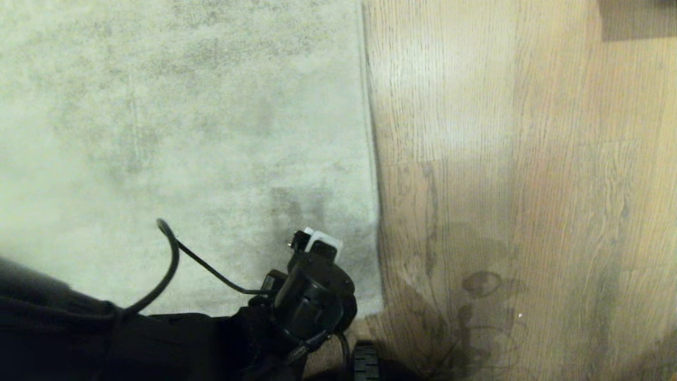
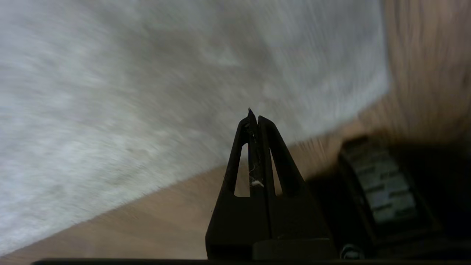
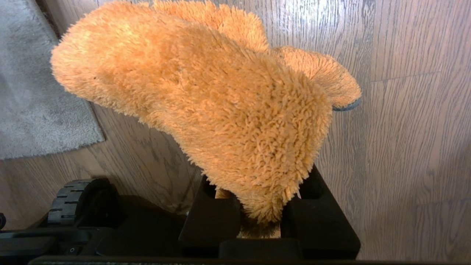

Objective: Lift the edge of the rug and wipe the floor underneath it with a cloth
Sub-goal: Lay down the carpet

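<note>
Down low, my left claw (image 2: 254, 119) hangs pinched shut and empty over the rug edge (image 1: 370, 159), which runs straight away from me beside the floor (image 1: 529, 185). My right claw (image 3: 257, 217) grips the cloth (image 3: 206, 99), its fingertips hidden by it.

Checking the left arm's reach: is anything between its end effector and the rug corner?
Nothing visible. The left end effector, shut and empty, hangs above the rug near its corner; only bare floor lies beside it.
</note>
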